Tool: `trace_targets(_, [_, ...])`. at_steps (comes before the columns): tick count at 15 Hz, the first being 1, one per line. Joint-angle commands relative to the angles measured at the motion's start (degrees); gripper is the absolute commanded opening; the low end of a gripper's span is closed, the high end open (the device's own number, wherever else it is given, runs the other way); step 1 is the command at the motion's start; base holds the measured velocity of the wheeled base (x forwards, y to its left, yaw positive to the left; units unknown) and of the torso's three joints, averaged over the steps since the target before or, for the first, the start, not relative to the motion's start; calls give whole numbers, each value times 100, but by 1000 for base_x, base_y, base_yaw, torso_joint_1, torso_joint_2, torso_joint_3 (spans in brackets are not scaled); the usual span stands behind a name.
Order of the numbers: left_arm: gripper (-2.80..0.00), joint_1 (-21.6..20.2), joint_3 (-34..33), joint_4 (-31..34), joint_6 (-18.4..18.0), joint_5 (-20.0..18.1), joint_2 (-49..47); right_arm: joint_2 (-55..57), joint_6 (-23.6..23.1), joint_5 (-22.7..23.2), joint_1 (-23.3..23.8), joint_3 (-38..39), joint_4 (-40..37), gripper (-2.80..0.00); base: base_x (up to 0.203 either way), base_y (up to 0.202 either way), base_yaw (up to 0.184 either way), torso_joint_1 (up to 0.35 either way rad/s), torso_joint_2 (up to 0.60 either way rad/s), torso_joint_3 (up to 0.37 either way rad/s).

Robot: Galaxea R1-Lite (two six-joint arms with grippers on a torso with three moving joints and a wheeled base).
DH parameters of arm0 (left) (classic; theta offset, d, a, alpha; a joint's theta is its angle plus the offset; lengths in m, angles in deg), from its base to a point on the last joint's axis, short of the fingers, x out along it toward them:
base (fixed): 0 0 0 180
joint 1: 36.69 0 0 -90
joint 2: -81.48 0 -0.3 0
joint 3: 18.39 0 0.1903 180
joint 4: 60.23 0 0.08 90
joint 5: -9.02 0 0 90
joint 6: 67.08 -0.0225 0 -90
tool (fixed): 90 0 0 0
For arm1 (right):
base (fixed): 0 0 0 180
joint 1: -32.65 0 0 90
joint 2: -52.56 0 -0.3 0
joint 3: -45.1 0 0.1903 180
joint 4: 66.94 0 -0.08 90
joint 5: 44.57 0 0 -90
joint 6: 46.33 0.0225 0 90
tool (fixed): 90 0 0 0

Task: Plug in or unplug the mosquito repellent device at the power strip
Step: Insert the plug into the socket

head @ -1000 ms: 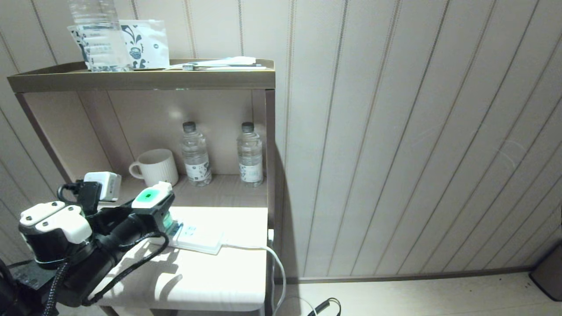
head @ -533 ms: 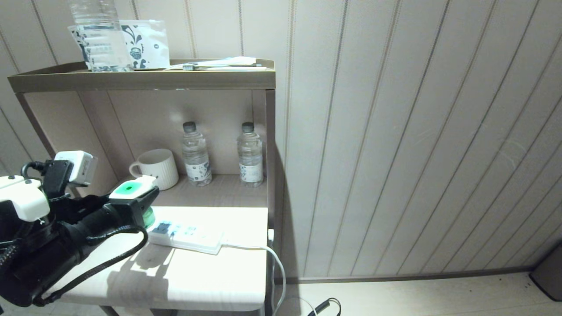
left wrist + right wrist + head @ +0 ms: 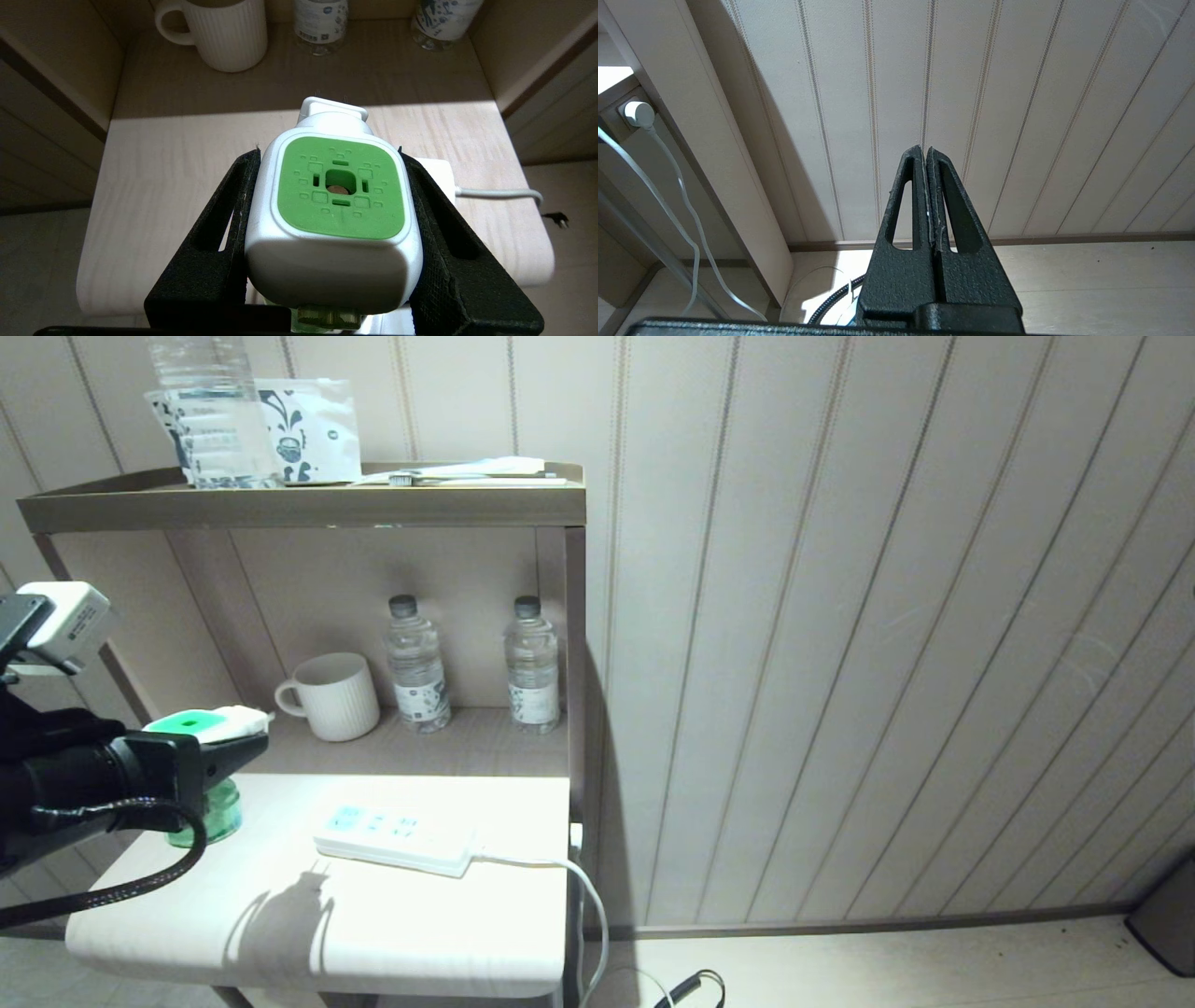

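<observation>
My left gripper [image 3: 224,747] is shut on the mosquito repellent device [image 3: 201,723], its black fingers [image 3: 224,224] pressing both sides of the white head. The green top of the device [image 3: 334,205] faces up, and the green liquid bottle [image 3: 210,817] hangs below. Its plug prongs point toward the shelf back, free of any socket. The device hangs over the left end of the table [image 3: 308,933], apart from the power strip [image 3: 392,840], whose end [image 3: 437,172] shows behind one finger. My right gripper [image 3: 924,149] is shut and empty, pointing at the wall, outside the head view.
A white mug [image 3: 331,695] and two water bottles [image 3: 416,663] [image 3: 532,658] stand at the back of the shelf recess. The strip's white cord [image 3: 579,887] drops off the right edge toward the floor. The cabinet's upper shelf [image 3: 299,504] overhangs.
My left arm has drawn back to the left with the device, from the strip's left end to a place clear of it. The strip's sockets now show uncovered.
</observation>
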Motion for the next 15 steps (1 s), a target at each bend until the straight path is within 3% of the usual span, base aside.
trace_targets(1, [-280,1,597,976,8,-179,152,4,1,-1,-1,0,0,-280,0,0,0,0,0,0])
trace_targets(4, [-280,-1,1121,1433,-3,-216,103,4,1,-1,-1,0,0,-280,0,0,0,0,0,0])
trace_targets(7, [-280,-1,1150,1681,-14,-210,103,3,0,8,-1,0,0,-280,0,0,0,0,0,0])
trace_targets(15, [-280,-1,1097,1681,-32,-218,68,-14,1,8,-1,0,0,-280,0,0,0,8,-19,-11])
